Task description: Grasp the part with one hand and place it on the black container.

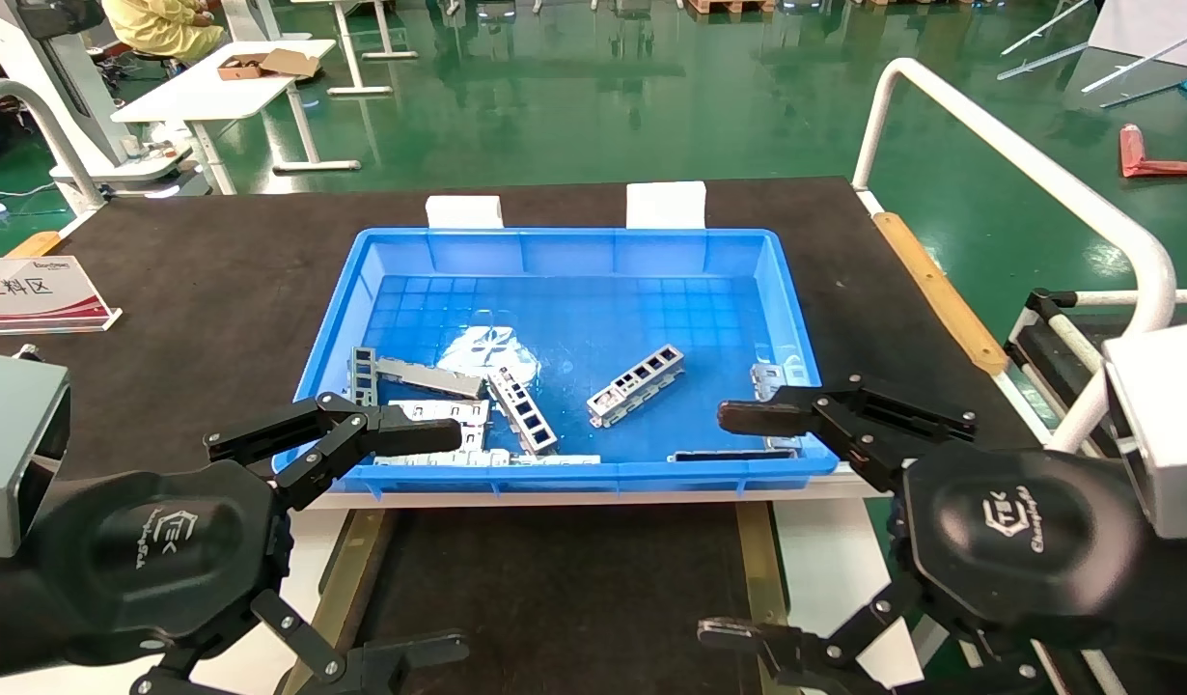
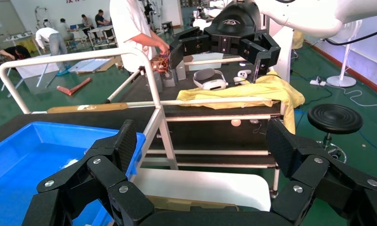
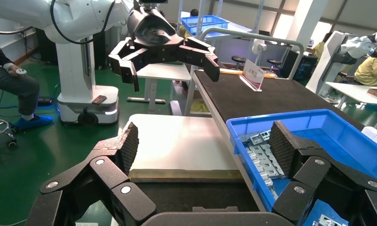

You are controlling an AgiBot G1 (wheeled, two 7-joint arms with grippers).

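Hovering over near rim of blue bin [image 1: 555,249], both grippers spread, holding nothing: left gripper [image 1: 381,541] at near-left corner, right gripper [image 1: 748,526] at near-right. Part [image 1: 636,385] lies loose mid-bin, tilted. More brackets partly hidden behind left fingers [image 1: 415,436]. Black container [image 1: 555,579] below bin, mostly cut off.

Bright overhead light; glare on bin floor [image 1: 487,343]

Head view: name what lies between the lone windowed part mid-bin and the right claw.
Only bare blue bin floor separates the part from the right claw, per head view.
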